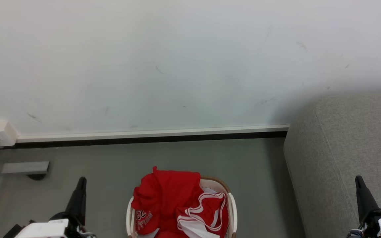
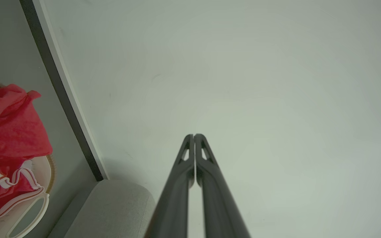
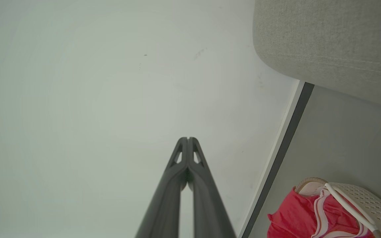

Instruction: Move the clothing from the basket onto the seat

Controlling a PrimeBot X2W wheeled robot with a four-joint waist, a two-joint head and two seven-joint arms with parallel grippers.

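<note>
Left pincer (image 1: 81, 181) stands at the lower left of the head view, its two dark fingers pressed together with nothing between them; its own wrist view shows the tips meeting in front of the bare wall (image 1: 177, 66). Right pincer (image 1: 359, 181) stands at the lower right, likewise pressed together and empty, its tip seen against the seat (image 1: 342, 148). Both are cut off by the bottom edge, so only the fingers and a bit of pale housing show.

The basket (image 1: 232, 205) sits on the grey floor (image 1: 104, 165) between the pincers, well apart from each, and its near part runs off the bottom edge. The clothing fills it. A plain red T-shirt (image 1: 167, 195) is heaped on the left and spills over the far rim, hiding it there. A red jersey (image 1: 212, 211) with white striped trim lies on the right. The pale lettering on the T-shirt is folded over and too small to read. White cloth at the bottom edge may be jersey or lining; I cannot tell which. The seat, grey fabric with a stitched seam, stands right of the basket and apart from it, against the wall, cut off by the right edge
</note>
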